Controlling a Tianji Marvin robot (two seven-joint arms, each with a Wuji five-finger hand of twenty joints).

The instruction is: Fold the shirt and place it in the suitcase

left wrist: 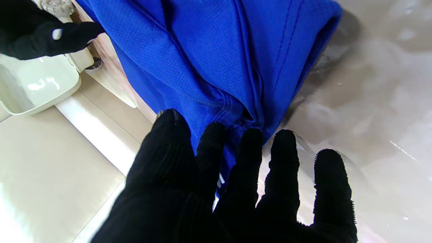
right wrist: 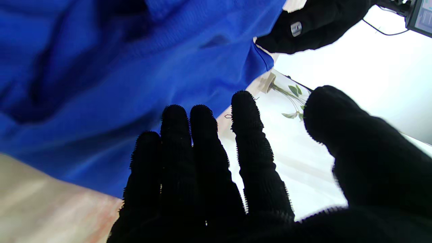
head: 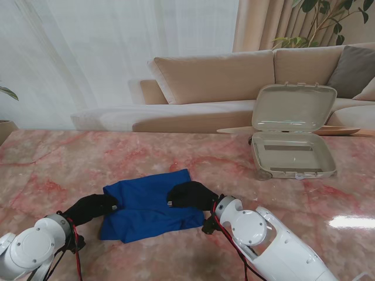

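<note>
The blue shirt point(head: 146, 206) lies folded into a rough rectangle on the marble table, near me and left of centre. My left hand point(head: 91, 208) in its black glove lies flat at the shirt's left edge with fingertips touching the cloth; the left wrist view shows the fingers point(left wrist: 283, 158) spread at the shirt point(left wrist: 216, 50) hem. My right hand point(head: 190, 195) is held just above the shirt's right part, its fingers point(right wrist: 202, 145) straight over the shirt point(right wrist: 118, 74). Neither hand grips anything. The beige suitcase point(head: 293, 153) stands open at the far right, its lid upright.
The pink marble table point(head: 58, 164) stretches left and far of the shirt. A beige sofa point(head: 222, 76) and a plant point(head: 322, 17) stand beyond the table's far edge. A bare stretch of marble separates the suitcase from the shirt.
</note>
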